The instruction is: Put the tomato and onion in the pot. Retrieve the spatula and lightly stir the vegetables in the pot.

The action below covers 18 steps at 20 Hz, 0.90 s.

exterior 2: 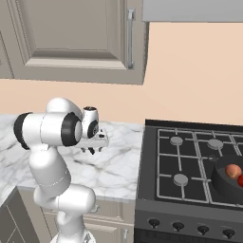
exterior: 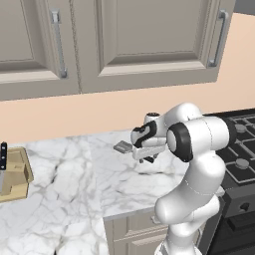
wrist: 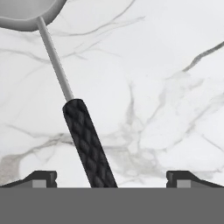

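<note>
A: Where is the gripper (wrist: 111,179) seen?

B: It is seen above the marble counter (exterior: 69,174), near the back edge, next to the stove (exterior 2: 190,180). Its two fingers are spread wide apart, and nothing is pinched between them.

A: And where is the spatula (wrist: 81,127)?

B: It is lying flat on the counter, right under the gripper. In the hand view, the black handle is seen running between the two finger tips, a bit closer to one of them. The thin metal neck goes up to the silver head at the top corner of that view. The fingers do not touch the handle.

A: What is shown in the left base view?

B: The grey head of the spatula is seen poking out beside the gripper. A wooden knife block (exterior: 12,174) is also seen at the far left edge of the counter.

A: What is shown in the right base view?

B: The pot (exterior 2: 228,182) is seen on a right front burner of the stove. The onion (exterior 2: 232,171) is lying inside it, and the tomato (exterior 2: 239,180) is right beside it at the picture's edge.
</note>
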{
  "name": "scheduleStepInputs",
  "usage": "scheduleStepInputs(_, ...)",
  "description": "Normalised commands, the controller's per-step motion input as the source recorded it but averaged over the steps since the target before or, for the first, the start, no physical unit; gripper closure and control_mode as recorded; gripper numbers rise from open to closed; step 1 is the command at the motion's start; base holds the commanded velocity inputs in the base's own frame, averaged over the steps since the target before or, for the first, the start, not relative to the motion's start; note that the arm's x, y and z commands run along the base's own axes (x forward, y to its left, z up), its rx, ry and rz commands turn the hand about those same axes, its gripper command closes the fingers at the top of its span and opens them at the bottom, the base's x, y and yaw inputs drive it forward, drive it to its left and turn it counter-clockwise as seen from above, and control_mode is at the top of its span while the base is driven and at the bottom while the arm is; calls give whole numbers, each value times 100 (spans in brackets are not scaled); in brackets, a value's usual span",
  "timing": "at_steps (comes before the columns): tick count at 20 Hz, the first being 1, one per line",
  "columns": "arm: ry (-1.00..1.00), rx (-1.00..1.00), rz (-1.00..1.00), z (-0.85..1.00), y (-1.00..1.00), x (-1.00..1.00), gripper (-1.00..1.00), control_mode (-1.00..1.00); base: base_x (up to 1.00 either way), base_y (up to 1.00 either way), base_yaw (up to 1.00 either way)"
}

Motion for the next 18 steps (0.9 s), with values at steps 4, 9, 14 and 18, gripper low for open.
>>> scheduleStepInputs(4, 0, 0, 0, 0, 0, 0, 100, -100, 0, 0, 0)
scheduleStepInputs(9, 0, 0, 0, 0, 0, 0, 100, -100, 0, 0, 0)
scheduleStepInputs(14, 0, 0, 0, 0, 0, -8, 100, -100, 0, 0, 0)
scheduleStepInputs(18, 0, 2, 0, 11, -16, -83, 100, -100, 0, 0, 0)
